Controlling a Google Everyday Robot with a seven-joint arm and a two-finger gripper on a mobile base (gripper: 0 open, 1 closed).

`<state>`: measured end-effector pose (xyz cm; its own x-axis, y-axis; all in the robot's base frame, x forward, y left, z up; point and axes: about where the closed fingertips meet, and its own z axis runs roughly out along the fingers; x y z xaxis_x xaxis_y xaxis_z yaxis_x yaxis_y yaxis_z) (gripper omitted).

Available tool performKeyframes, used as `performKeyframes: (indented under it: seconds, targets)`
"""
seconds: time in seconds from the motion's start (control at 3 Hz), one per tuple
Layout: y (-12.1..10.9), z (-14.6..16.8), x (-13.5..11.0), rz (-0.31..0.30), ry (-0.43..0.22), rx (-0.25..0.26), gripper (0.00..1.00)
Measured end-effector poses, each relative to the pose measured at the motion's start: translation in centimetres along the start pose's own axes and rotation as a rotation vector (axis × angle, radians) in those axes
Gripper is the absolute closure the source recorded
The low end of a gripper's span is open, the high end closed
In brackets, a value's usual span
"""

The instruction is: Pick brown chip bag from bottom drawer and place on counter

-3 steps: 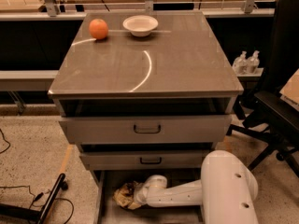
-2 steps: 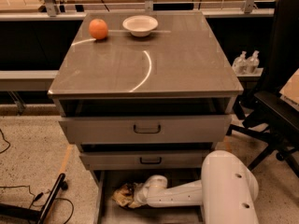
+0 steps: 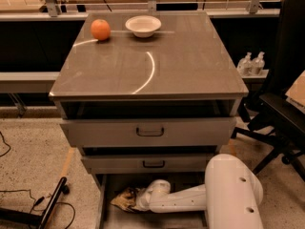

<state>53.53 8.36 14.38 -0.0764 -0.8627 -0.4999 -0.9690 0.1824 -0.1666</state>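
Note:
The brown chip bag (image 3: 125, 199) lies crumpled at the left of the open bottom drawer (image 3: 107, 218), a shallow grey tray under two wider drawers. My white arm reaches in from the right, and the gripper (image 3: 139, 202) sits right against the bag, its tips hidden behind the wrist housing. The counter (image 3: 190, 66) is the glossy grey-brown top of the cabinet, with a curved light reflection.
An orange fruit (image 3: 100, 29) and a white bowl (image 3: 143, 26) stand at the back of the counter. A black office chair (image 3: 286, 104) is at the right, with two small bottles (image 3: 251, 63) beside it. A black stand and cables (image 3: 47, 209) lie on the floor at left.

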Motion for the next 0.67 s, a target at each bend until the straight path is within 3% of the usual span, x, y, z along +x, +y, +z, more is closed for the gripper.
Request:
performKeyframes:
  seconds: [0.33,0.67]
  targets:
    - [0.00,0.00,0.00,0.000,0.000,0.000,1.00]
    - [0.22,-0.61,-0.88,-0.013,-0.040,-0.032,1.00]
